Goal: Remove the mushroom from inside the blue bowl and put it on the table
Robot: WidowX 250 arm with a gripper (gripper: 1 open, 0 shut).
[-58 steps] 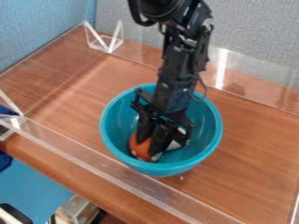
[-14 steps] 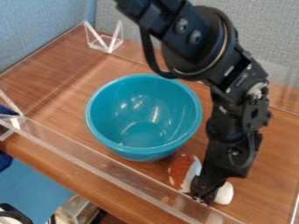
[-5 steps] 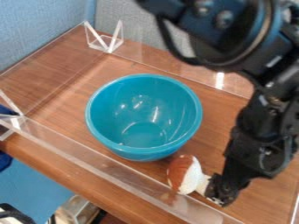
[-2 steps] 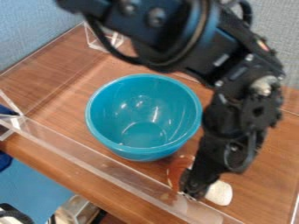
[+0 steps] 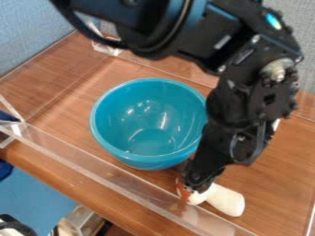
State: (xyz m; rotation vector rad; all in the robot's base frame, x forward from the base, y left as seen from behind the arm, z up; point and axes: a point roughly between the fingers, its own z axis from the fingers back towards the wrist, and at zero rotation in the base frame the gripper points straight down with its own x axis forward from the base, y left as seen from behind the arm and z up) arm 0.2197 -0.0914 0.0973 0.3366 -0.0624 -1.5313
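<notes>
Gripper (image 5: 200, 181) hangs low at about 5 o'clock of the blue bowl (image 5: 147, 124), fingers dark and partly blurred against the arm; by every sign they stand spread wide and pinch nothing. Blue bowl sits left of centre on the table (image 5: 74, 78), inside bare and glossy, no load in it. Mushroom (image 5: 216, 195) lies on its side on the wood at the bowl's 5 o'clock, just beyond the rim, cream stem pointing right, cap mostly hidden under the fingertips. Cannot tell whether a fingertip touches the cap or only hovers over it. Judgement: placing looks done, retreat remains. Risks: a finger dragging across the cap as the arm moves could roll the toy toward the clear front wall at 6 o'clock; a sideways swing toward 9 o'clock could clip the bowl rim and shove it.
</notes>
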